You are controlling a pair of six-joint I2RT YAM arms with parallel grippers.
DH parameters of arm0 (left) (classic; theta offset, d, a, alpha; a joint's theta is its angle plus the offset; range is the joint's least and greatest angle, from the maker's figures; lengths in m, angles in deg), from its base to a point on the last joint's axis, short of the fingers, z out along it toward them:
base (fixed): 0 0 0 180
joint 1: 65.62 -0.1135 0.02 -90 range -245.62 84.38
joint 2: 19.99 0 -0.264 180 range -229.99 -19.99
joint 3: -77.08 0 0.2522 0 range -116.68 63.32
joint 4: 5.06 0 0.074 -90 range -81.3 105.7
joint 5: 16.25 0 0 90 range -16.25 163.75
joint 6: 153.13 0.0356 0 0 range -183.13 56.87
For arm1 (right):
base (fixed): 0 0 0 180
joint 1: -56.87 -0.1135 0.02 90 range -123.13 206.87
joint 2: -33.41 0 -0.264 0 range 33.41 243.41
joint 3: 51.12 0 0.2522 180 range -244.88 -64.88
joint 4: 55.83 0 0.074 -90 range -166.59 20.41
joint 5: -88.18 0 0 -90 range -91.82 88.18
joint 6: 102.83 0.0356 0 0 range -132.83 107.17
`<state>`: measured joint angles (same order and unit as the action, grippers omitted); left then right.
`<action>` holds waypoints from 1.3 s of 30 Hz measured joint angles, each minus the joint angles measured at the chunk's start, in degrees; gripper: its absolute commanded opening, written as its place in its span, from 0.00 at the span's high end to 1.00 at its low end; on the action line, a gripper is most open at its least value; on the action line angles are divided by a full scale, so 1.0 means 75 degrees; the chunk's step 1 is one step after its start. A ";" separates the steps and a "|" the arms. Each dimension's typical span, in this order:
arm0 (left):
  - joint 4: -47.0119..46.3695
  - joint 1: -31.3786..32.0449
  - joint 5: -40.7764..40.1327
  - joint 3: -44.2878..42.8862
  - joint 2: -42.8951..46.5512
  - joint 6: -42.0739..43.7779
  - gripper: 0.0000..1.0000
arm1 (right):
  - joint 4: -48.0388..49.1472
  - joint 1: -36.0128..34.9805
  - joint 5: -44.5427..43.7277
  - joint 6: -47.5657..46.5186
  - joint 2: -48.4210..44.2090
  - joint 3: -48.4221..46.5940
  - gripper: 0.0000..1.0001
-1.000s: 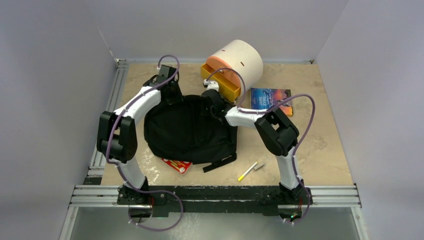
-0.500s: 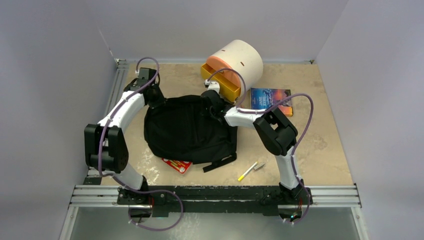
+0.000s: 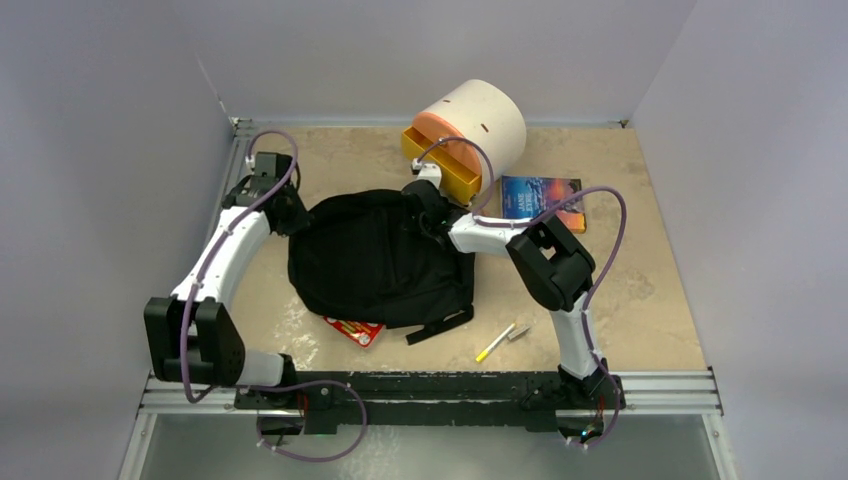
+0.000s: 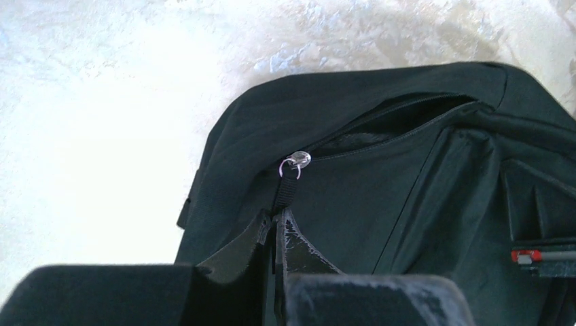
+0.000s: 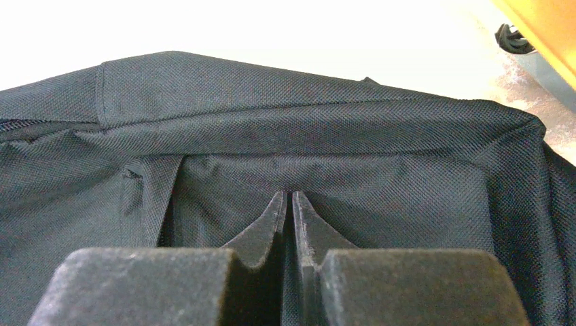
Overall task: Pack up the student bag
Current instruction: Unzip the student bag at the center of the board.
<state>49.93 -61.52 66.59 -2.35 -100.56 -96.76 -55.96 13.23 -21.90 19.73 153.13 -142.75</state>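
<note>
The student bag [image 3: 380, 260] is a black fabric backpack lying flat mid-table. My left gripper [image 3: 290, 214] is at its far-left corner, shut on the black strap of the zip pull [image 4: 289, 190], just below the pull's silver ring [image 4: 297, 161]. To the right of the ring the zip gapes open in a dark slit [image 4: 394, 122]. My right gripper [image 3: 426, 206] is at the bag's far-right top, its jaws [image 5: 289, 197] pinched on a fold of the bag's woven fabric [image 5: 326, 170].
A cream cylindrical drawer box [image 3: 480, 120] with a yellow drawer pulled out stands behind the bag. A blue book [image 3: 540, 197] lies to the right. A red packet [image 3: 356, 331] sticks out from under the bag's near edge. A yellow pen [image 3: 495, 343] lies front right.
My left arm has swung left and outwards, drawing the zip pull with it. The right gripper has closed tighter on the fabric and stayed in place.
</note>
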 measured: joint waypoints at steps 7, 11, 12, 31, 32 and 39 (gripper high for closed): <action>0.0481 -0.0038 -0.0015 0.0463 0.0726 0.0003 1.00 | 0.0000 0.0009 0.0003 0.0114 0.0000 0.0000 0.91; 0.0699 -0.0038 0.0108 0.0924 0.1271 -0.0047 1.00 | 0.0000 0.0012 0.0009 0.0146 0.0003 0.0000 0.91; 0.0772 -0.0038 0.0149 0.1052 0.1425 -0.0099 1.00 | -0.0003 0.0012 0.0009 0.0154 0.0003 0.0000 0.91; 0.0857 -0.0047 0.1877 0.1480 0.2238 -0.0219 0.89 | -0.0093 0.0041 0.0871 -0.0017 -0.1743 0.0667 0.52; 0.0860 -0.0047 0.1891 0.1480 0.2238 -0.0201 0.84 | -0.0061 0.0041 0.0985 0.0000 -0.1973 0.0720 0.49; 0.1064 -0.0047 0.1929 0.1099 0.2215 -0.0102 0.64 | 0.0052 0.0041 0.1454 0.0017 -0.2920 0.0845 0.25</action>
<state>57.91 -61.87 81.06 5.89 -83.95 -97.52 -55.57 13.54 -10.99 19.86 131.23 -136.41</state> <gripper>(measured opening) 0.312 0.673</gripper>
